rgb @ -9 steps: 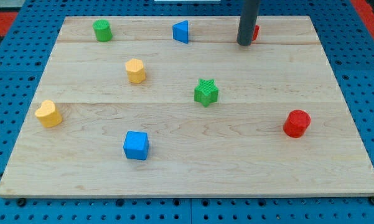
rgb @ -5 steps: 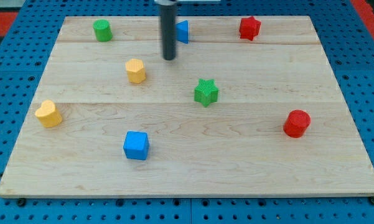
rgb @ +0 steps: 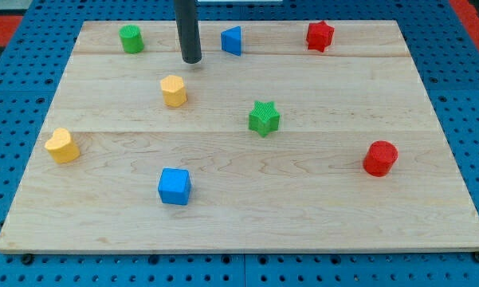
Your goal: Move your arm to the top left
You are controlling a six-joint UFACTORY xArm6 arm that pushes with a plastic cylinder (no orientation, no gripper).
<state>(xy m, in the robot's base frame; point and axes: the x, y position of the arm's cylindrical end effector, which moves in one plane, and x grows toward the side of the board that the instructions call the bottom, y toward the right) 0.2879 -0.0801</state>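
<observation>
My tip (rgb: 191,60) down on the far part of the wooden bench (rgb: 319,199), between the green cylinder (rgb: 131,38) on the left and the blue triangle block (rgb: 232,40) on the right, touching no block, with the yellow block (rgb: 174,91) just nearer. No gripper here, only a plain dark rod holding nothing. Farther out: green star (rgb: 264,118) in the middle, red star (rgb: 319,35) far right, red cylinder (rgb: 380,158) near right, blue cube (rgb: 174,186) near, yellow heart (rgb: 62,146) at the left.
</observation>
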